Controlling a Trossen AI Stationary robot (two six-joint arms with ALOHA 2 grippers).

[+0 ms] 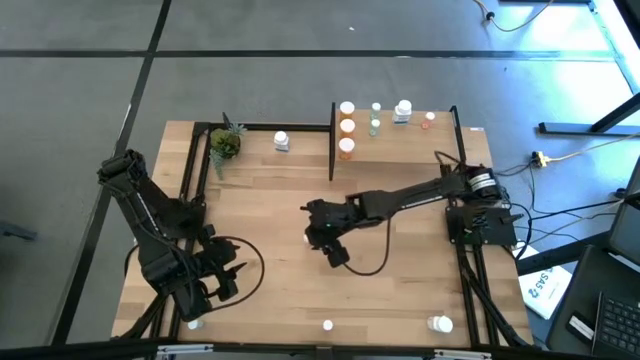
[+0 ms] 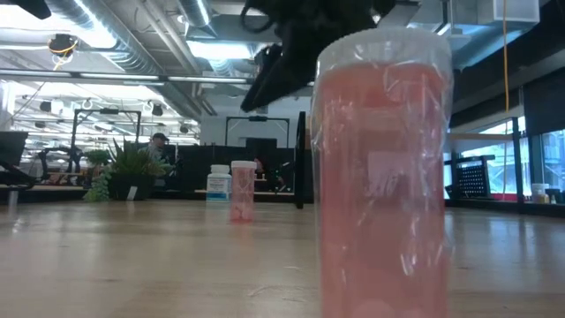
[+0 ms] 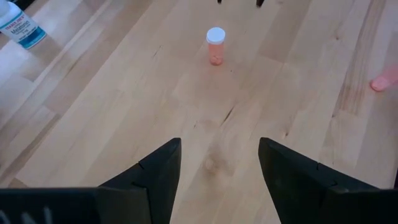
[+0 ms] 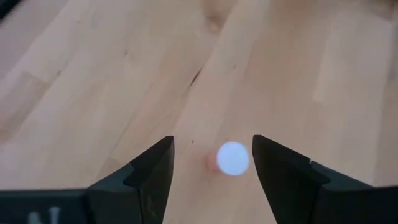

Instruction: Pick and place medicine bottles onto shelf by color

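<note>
One white-capped pinkish-red bottle [image 4: 232, 159]

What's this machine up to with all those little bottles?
It is sorting small medicine bottles onto the raised shelf at the back of the table, where several already stand. The right gripper, fingers open, hangs mid-table straight above a white-capped pinkish bottle standing on the table below its fingers, not gripped. The left gripper waits open near the front left corner, holding nothing. More bottles stand along the front edge.
</note>
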